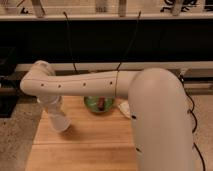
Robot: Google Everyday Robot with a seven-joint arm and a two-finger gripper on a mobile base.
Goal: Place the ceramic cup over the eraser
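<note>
The gripper (62,124) hangs at the left of the wooden table (90,150), shut, with no cup in it. I can partly spot the eraser, half hidden behind the arm; a green bowl (100,104) sits farther back

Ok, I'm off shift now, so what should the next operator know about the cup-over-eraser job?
Gripper: well above the left side of the table.
Cup: not in the gripper.
Eraser: partly visible just right of the green bowl, half hidden behind the arm.
Done: cup not picked up yet.
Left: pick up the cup, set it over the eraser, back away.
</note>
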